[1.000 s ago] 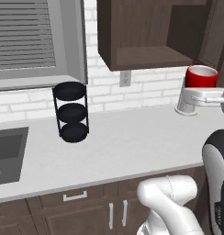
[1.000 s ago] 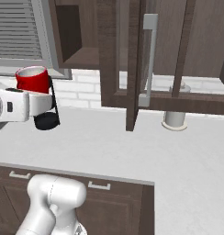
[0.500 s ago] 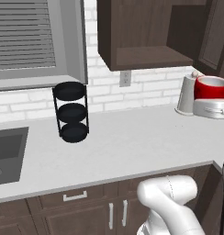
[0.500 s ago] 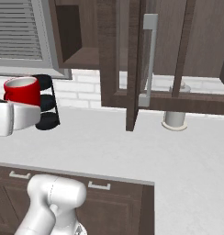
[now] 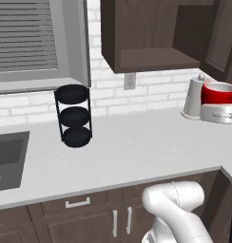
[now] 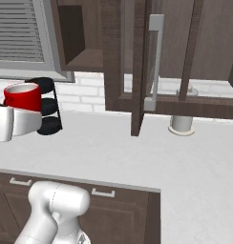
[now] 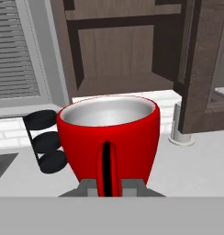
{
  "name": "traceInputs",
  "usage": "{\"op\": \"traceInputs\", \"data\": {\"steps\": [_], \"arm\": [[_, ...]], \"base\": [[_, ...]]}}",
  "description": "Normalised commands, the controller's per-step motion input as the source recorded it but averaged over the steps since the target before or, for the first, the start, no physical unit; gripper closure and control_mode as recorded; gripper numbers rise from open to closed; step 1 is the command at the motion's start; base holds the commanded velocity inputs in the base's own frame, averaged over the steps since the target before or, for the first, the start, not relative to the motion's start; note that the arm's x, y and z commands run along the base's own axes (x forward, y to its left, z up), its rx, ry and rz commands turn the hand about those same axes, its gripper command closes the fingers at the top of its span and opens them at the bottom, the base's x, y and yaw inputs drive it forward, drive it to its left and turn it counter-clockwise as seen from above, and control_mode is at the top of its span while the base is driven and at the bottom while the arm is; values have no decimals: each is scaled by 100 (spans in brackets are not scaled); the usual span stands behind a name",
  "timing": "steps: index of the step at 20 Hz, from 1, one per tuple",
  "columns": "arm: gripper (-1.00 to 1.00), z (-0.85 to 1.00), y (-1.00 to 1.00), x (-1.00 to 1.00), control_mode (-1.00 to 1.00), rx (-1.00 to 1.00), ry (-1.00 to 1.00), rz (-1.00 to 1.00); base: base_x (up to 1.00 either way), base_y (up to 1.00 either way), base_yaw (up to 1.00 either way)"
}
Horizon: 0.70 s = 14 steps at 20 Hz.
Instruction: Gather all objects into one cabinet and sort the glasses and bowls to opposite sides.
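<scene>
- Grey kitchen surface [image 5: 137, 152] runs under dark wood cabinets, with a black three-tier rack [image 5: 74, 116] at middle left of the left base view.
- My end effector [image 7: 107, 186] is clenched on the handle of the red mug [image 7: 109, 137], which sits upright at centre of the hand view, above the surface.
- Ahead, in the upper half of the hand view, the open cabinet [image 7: 118, 85] shows a bare shelf.
- I judge the mug light, rigid and glossy, so slippery and likely to chip if knocked.
- Holding by the handle seems fine, though the mug could swing; I should keep it level and slow.
</scene>
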Motion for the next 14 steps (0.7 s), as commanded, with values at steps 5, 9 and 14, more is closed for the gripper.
{"op": "traceInputs", "data": {"steps": [5, 9, 14], "arm": [[100, -17, 0, -6, -100, 0, 0, 0], [100, -7, 0, -10, 100, 0, 0, 0], [100, 0, 0, 0, 100, 0, 0, 0]], "base": [[0, 0, 0], [-62, 1, 0], [-90, 16, -14]]}}
